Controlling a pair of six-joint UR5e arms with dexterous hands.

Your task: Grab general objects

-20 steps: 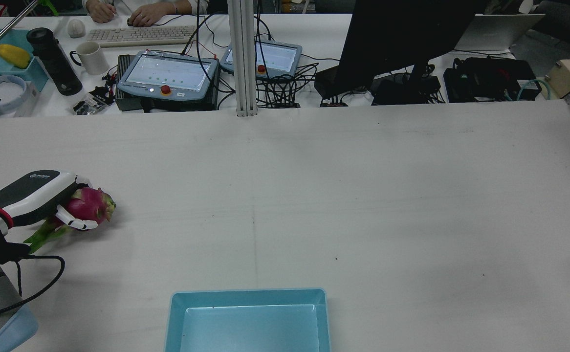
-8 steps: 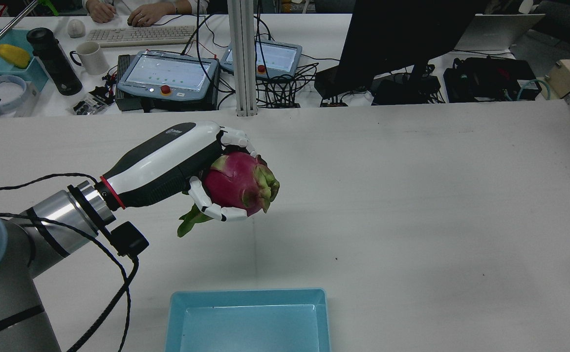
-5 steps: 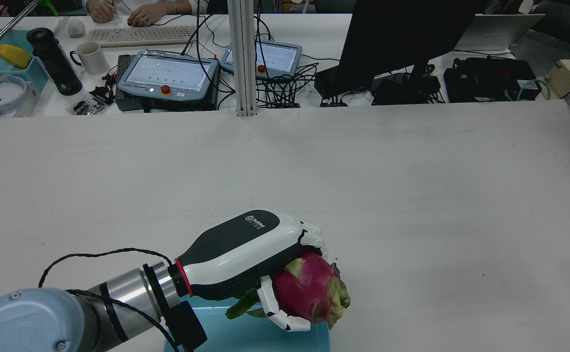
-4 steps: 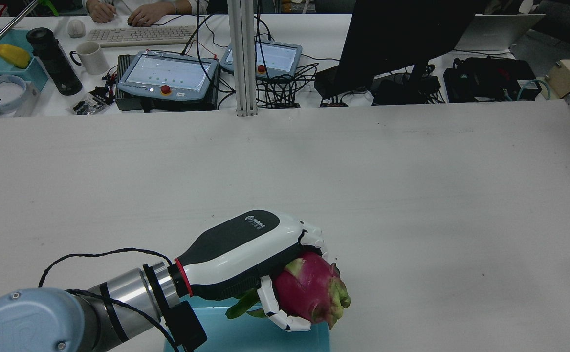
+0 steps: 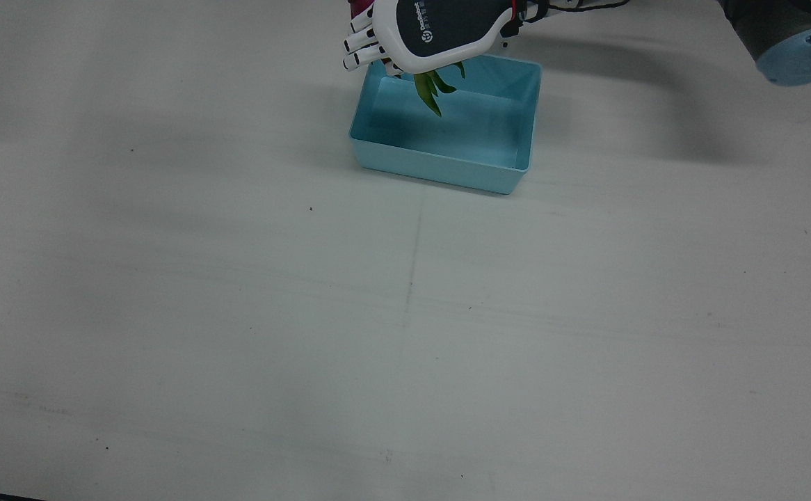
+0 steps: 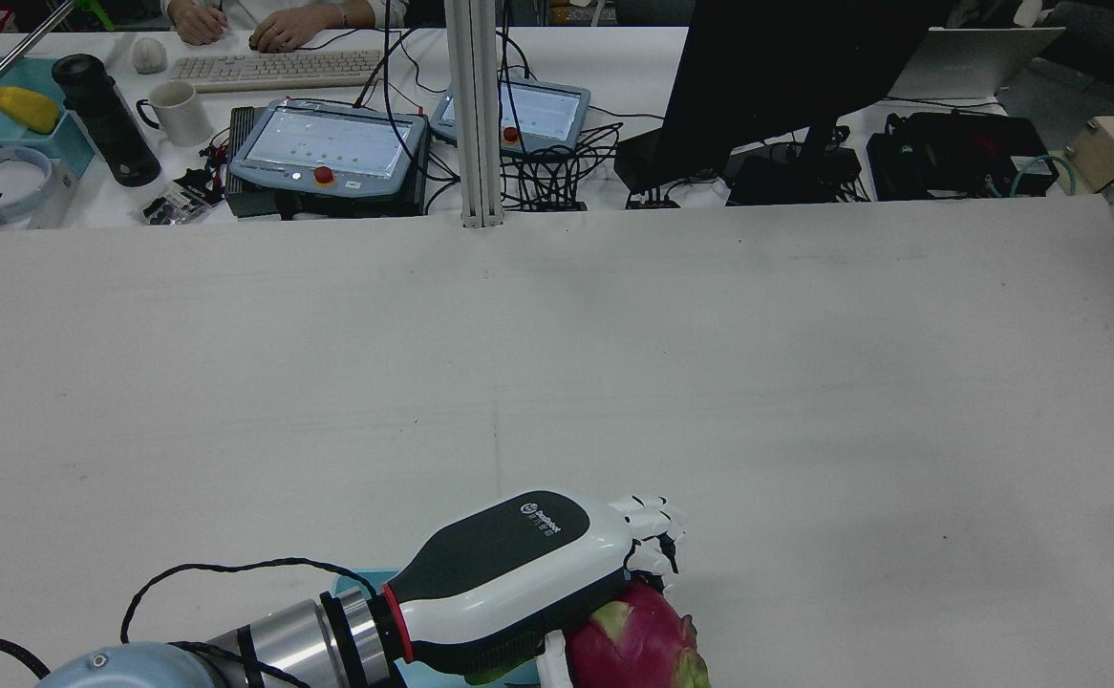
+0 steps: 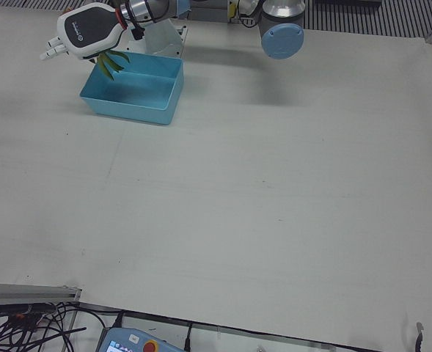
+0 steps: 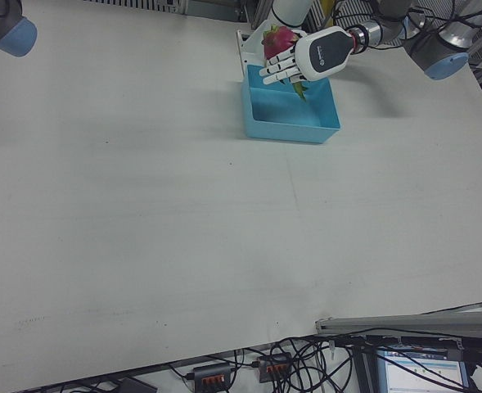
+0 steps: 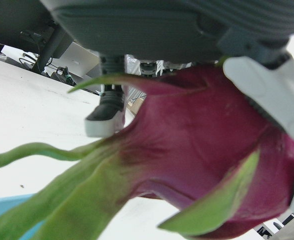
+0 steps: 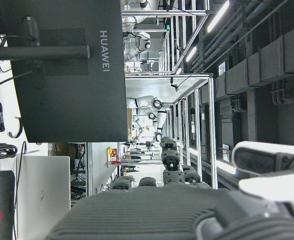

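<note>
Our left hand [image 8: 306, 56] stays clamped around the dragon fruit [image 6: 635, 650] over the blue tray [image 5: 513, 149]; it looks heavy, smooth-skinned, so we grip its belly.

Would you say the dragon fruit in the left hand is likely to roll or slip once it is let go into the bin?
Probably it rolls little: the dragon fruit is rounded, but its green scales stick out and should catch. Its skin looks smooth and waxy, so it may slip between the fingers of the left hand. The long leafy tips hanging over the bin look floppy.
</note>
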